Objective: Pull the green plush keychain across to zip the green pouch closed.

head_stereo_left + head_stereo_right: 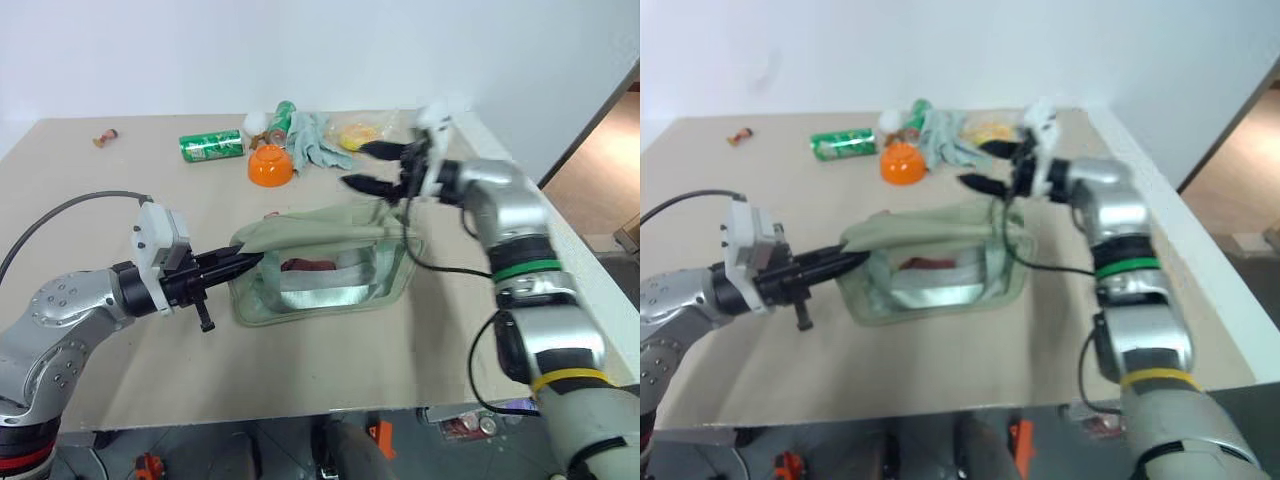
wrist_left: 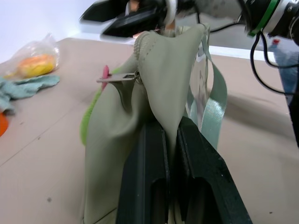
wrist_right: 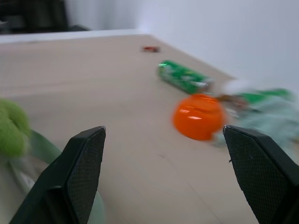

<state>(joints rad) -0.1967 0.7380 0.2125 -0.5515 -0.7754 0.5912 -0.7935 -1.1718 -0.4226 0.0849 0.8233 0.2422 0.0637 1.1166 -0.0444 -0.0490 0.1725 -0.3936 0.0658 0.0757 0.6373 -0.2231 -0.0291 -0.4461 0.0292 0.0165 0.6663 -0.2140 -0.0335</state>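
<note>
Left tool (image 1: 235,264): fingers pinched tight on the near end of the green pouch (image 1: 320,270), its fabric bunched between them, so that end is lifted off the surface (image 1: 150,380).

Green pouch: stretches from our left tool's tips across toward our right tool, clear window facing us, a red item inside, straps hanging at the right tool's end.

Green plush keychain (image 3: 10,128): we see it as a lime tuft beside the pouch's upper edge, just off one finger of our right tool, not between the fingers. In the left wrist view the metal zipper pull (image 2: 119,78) sits partway along the pouch's seam.

Right tool (image 1: 380,167): fingers spread wide, holding nothing, raised over the pouch's far end.

Beyond our right tool: orange bowl (image 1: 270,165), green soda can (image 1: 212,146), grey-green glove (image 1: 318,140), bagged yellow item (image 1: 360,134).

Risks, as we judge them: closing on strap or fabric instead of the plush; the pull jamming if the seam is slack; the pouch slipping from our left tool under the tug.
</note>
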